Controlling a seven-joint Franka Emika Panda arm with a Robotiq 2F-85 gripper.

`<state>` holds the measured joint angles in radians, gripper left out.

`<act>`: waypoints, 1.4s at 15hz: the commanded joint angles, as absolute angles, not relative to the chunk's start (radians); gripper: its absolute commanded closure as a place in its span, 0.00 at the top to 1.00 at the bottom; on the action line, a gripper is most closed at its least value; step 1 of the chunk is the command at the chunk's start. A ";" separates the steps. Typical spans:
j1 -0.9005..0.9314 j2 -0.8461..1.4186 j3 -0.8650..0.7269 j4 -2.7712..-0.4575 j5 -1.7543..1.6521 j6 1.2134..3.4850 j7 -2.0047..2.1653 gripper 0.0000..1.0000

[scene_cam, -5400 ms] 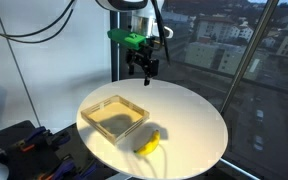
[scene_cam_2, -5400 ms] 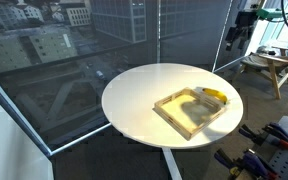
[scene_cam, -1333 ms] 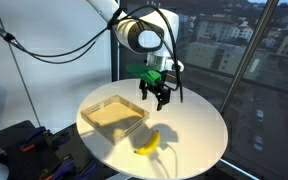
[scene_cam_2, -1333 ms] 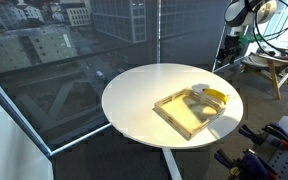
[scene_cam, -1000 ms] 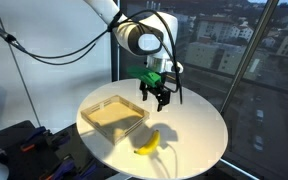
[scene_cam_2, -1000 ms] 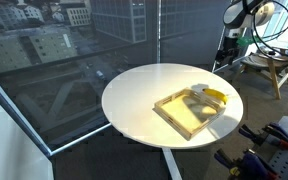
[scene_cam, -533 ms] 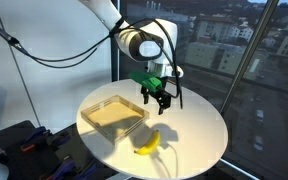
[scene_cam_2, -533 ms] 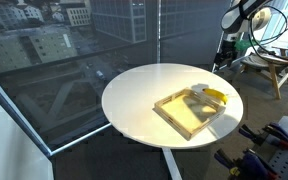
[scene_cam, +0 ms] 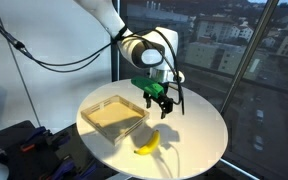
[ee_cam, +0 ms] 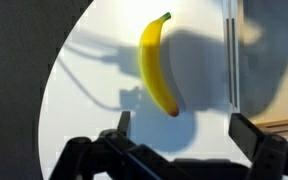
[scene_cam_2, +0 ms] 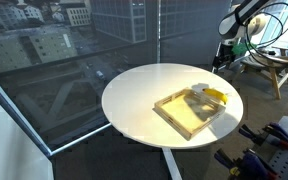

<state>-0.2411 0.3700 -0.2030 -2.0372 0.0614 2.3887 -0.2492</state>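
Hovering open and empty above white table [scene_cam: 199,120]: gripper [scene_cam: 160,104]. Below and nearer: banana [scene_cam: 149,143], flat on the tabletop just right of tray [scene_cam: 130,104], untouched. Framed between both fingers in wrist view.

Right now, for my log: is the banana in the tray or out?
Out. The banana lies flat on the white table, beside the tray, not inside it.

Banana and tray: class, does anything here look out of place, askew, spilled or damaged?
Nothing stands out. The banana lies whole on the round white table beside the shallow tray, which sits flat; the open gripper hangs above the banana.
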 commanded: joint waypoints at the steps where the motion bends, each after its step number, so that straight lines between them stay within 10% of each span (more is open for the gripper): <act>1: -0.269 0.406 -0.183 -2.002 0.071 2.408 -0.241 1.00; 21: -0.302 0.545 -0.154 -1.940 0.067 2.430 -0.248 1.00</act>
